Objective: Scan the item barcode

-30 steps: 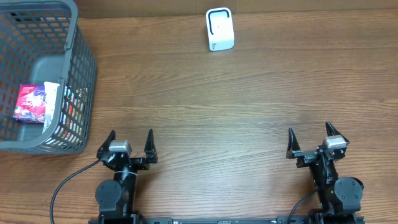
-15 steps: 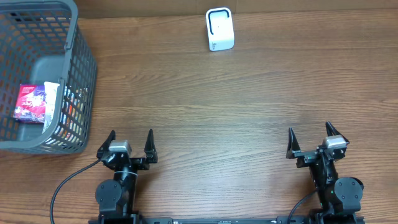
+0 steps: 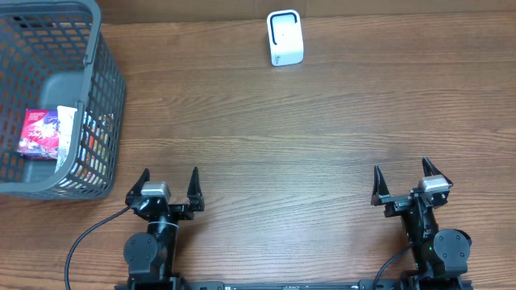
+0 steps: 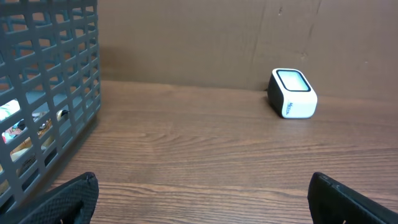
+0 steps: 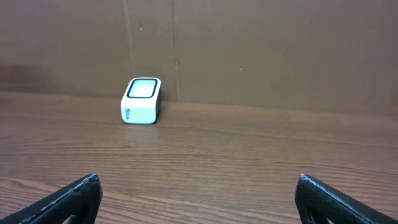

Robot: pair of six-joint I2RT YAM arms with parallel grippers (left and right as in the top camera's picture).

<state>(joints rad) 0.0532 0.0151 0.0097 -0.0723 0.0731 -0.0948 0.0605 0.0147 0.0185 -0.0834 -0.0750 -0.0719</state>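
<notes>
While they sit idle, left gripper and right gripper gape wide.
Pink packet in grey plastic mesh basket; white box scanner apart.

Matt wood-grain table, grey plastic mesh basket, smooth white plastic scanner

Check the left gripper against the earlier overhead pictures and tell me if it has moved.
No. The left gripper sits open in the same spot as before, just right of the near corner of the gray basket.

The mark on the scanner is unreadable
</notes>
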